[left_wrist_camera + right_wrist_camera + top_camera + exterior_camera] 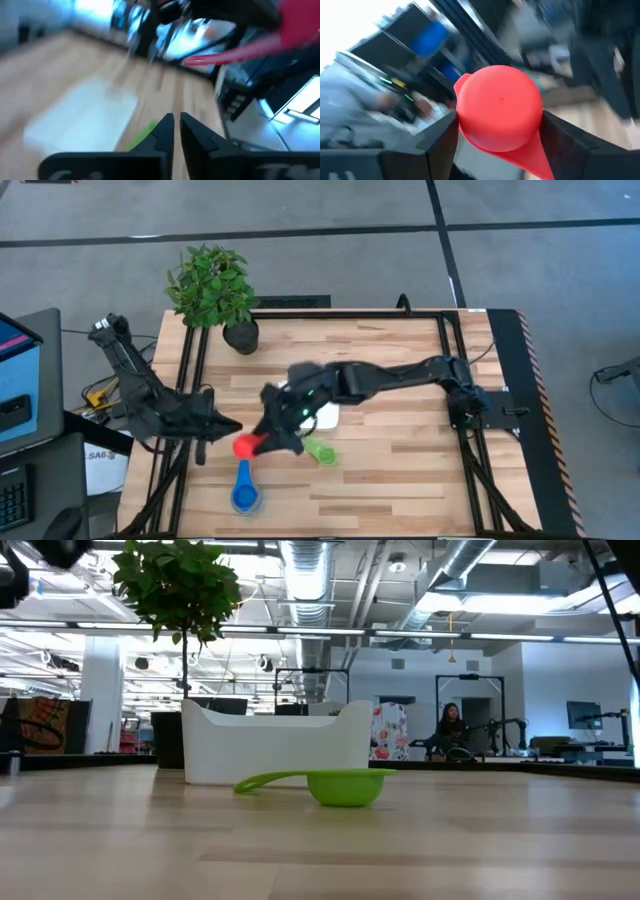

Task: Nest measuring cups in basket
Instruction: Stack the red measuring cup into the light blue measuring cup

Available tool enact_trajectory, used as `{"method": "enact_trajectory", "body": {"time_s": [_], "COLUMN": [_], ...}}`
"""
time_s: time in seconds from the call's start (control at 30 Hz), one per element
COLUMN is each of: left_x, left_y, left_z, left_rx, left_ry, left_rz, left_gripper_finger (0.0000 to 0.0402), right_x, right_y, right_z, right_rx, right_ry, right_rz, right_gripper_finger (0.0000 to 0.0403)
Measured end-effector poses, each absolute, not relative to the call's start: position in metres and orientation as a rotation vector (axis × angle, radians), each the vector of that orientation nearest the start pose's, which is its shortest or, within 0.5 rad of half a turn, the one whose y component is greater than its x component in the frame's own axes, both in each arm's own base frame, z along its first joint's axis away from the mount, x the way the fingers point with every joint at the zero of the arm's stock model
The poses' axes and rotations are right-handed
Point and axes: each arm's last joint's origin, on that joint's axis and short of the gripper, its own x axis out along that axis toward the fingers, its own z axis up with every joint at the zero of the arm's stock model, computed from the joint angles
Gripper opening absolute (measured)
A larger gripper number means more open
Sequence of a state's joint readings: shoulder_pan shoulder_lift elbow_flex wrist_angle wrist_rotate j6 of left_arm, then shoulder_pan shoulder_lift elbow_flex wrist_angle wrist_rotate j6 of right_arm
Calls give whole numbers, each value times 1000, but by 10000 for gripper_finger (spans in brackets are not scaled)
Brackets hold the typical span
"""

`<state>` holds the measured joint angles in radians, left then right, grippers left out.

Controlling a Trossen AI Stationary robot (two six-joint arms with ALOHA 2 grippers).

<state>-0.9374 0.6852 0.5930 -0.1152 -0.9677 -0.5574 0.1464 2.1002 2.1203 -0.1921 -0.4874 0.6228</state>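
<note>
Pinching the red cup point(500, 107), right claw point(262, 442) beside green cup point(321, 452), basket point(325, 417).

Three measuring cups show, red point(246, 445), green point(320, 451) and blue point(245, 488), plus one white basket point(326, 417).

The right arm covers most of the basket point(328, 418); motion blurs both wrist views.
</note>
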Motion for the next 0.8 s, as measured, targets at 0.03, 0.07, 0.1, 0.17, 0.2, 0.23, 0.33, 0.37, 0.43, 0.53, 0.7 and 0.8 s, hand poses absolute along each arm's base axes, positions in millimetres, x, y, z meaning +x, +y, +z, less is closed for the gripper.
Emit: {"method": "enact_trajectory", "body": {"time_s": [0.03, 0.07, 0.1, 0.17, 0.2, 0.23, 0.33, 0.37, 0.43, 0.53, 0.7, 0.8], "left_x": [106, 106, 106, 106, 106, 106, 111, 113, 118, 127, 135, 140], "left_y": [-105, -105, -105, -105, -106, -106, -107, -107, -107, -108, -102, -94], "left_z": [297, 303, 307, 313, 316, 319, 327, 331, 338, 345, 358, 363], "left_rx": [-342, -303, -263, -187, -138, -83, 62, 90, 157, 243, 231, 159], "left_ry": [65, 31, 6, -37, -56, -74, -141, -174, -238, -345, -558, -688], "left_rz": [50, 39, 33, 22, 17, 15, 49, 65, 85, 98, 135, 127], "left_gripper_finger": [23, 32, 43, 68, 81, 96, 139, 152, 175, 195, 187, 168], "right_x": [479, 476, 474, 467, 465, 463, 458, 457, 455, 453, 451, 450], "right_y": [82, 80, 78, 74, 73, 72, 68, 67, 65, 63, 60, 60], "right_z": [392, 402, 411, 427, 434, 441, 454, 456, 461, 466, 470, 472], "right_rx": [637, 641, 644, 653, 658, 663, 683, 694, 720, 739, 733, 723], "right_ry": [305, 249, 194, 106, 63, 21, -68, -92, -132, -181, -215, -242], "right_rz": [585, 606, 621, 649, 664, 679, 711, 721, 744, 768, 792, 806], "right_gripper_finger": [270, 270, 270, 270, 270, 270, 270, 270, 270, 270, 270, 270]}}
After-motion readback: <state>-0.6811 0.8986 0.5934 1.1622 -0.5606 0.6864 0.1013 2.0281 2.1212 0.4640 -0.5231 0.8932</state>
